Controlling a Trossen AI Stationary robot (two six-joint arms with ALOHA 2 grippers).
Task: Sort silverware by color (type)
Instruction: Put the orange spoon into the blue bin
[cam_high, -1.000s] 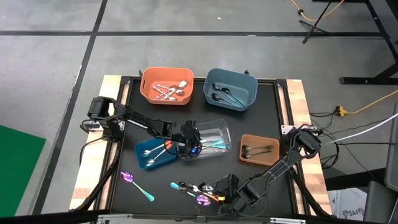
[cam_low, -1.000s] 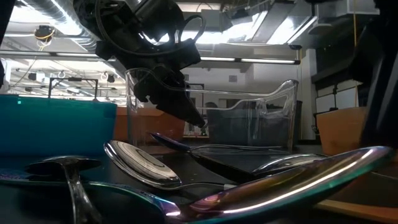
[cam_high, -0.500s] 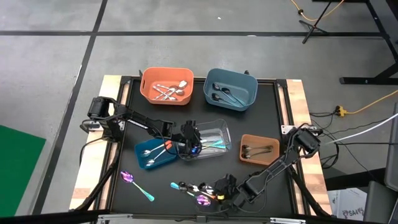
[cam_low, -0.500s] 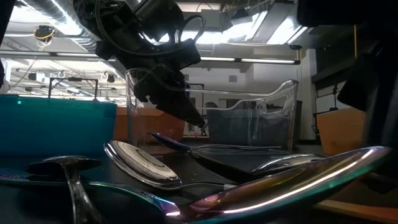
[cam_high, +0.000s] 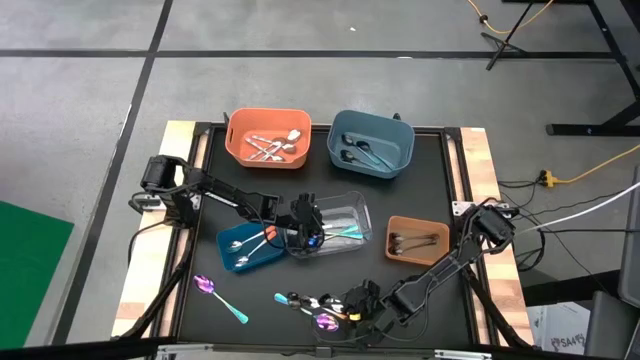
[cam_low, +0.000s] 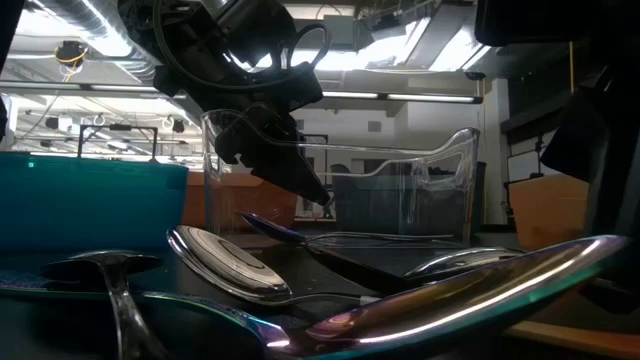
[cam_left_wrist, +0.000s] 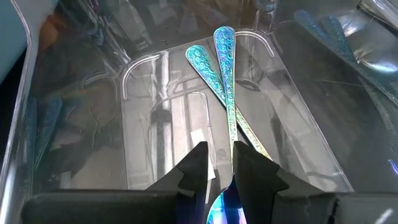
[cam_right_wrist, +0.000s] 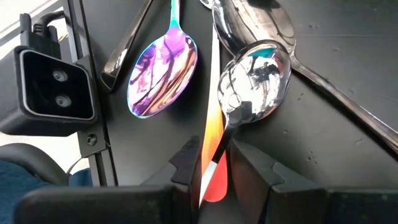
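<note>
1. Orange bin (cam_high: 267, 139): plain silver pieces inside.
2. Blue-grey bin (cam_high: 371, 143), beside the orange bin: dark pieces.
3. Clear bin (cam_left_wrist: 74, 124): iridescent teal-purple handles (cam_left_wrist: 227, 74), scroll-patterned.
4. Right wrist view: purple iridescent spoon (cam_right_wrist: 163, 74), mirror-silver spoon (cam_right_wrist: 255, 84), orange handle (cam_right_wrist: 211, 146).

Orange bin (cam_high: 236, 148), blue bin (cam_high: 404, 140), brown bin (cam_high: 440, 254) (rear and right), clear bin (cam_high: 363, 215) mid-table.

No text, label, brand, number or sign can be read in any of the views, except some lettering on the white box at the high view's bottom right.
</note>
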